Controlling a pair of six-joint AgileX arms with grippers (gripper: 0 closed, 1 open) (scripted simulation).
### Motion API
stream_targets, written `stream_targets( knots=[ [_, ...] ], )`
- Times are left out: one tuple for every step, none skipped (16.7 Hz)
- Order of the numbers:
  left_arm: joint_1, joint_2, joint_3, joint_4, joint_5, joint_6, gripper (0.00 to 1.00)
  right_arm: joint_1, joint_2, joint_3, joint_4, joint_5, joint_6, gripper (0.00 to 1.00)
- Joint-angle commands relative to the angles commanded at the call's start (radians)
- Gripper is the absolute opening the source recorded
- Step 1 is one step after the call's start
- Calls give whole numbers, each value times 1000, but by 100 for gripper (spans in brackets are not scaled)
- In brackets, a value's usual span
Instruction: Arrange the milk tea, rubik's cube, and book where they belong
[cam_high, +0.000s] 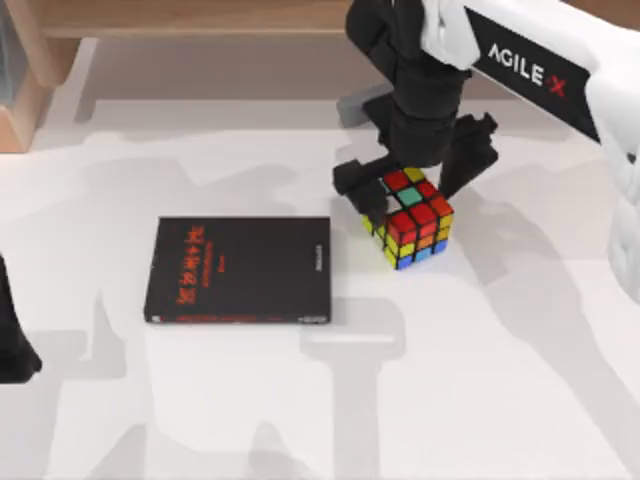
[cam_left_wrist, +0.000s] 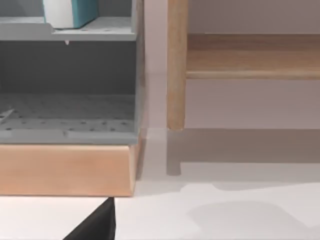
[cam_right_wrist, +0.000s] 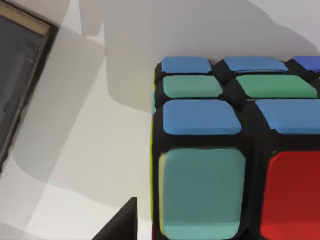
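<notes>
The rubik's cube (cam_high: 411, 219) stands on the white table right of centre, its stickers red, yellow, orange, blue and teal. My right gripper (cam_high: 410, 178) hangs directly over it, open, one dark finger (cam_high: 353, 184) on each side of the cube. In the right wrist view the cube (cam_right_wrist: 235, 150) is very close, with a small gap to one fingertip (cam_right_wrist: 120, 225). The book (cam_high: 240, 270) lies flat to the cube's left, black with red lettering. A white and teal container (cam_left_wrist: 70, 12) stands on a grey shelf; I cannot tell whether it is the milk tea. My left gripper (cam_high: 12, 345) is parked at the left edge.
A wooden shelf unit (cam_high: 30, 80) stands at the back left, with a wooden board (cam_high: 200, 15) along the back. The left wrist view shows a grey perforated rack (cam_left_wrist: 70, 100) on a wooden base (cam_left_wrist: 65, 170) beside a wooden post (cam_left_wrist: 176, 65).
</notes>
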Motion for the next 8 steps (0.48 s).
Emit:
stream_targets(
  knots=[
    [0,0,0,0,0,0,100,0,0,0,0,0,0,62],
    [0,0,0,0,0,0,100,0,0,0,0,0,0,55],
    [0,0,0,0,0,0,100,0,0,0,0,0,0,47],
    [0,0,0,0,0,0,100,0,0,0,0,0,0,40],
    [0,0,0,0,0,0,100,0,0,0,0,0,0,32],
    [0,0,0,0,0,0,100,0,0,0,0,0,0,25],
    [0,0,0,0,0,0,100,0,0,0,0,0,0,17],
    [0,0,0,0,0,0,100,0,0,0,0,0,0,10]
  ],
)
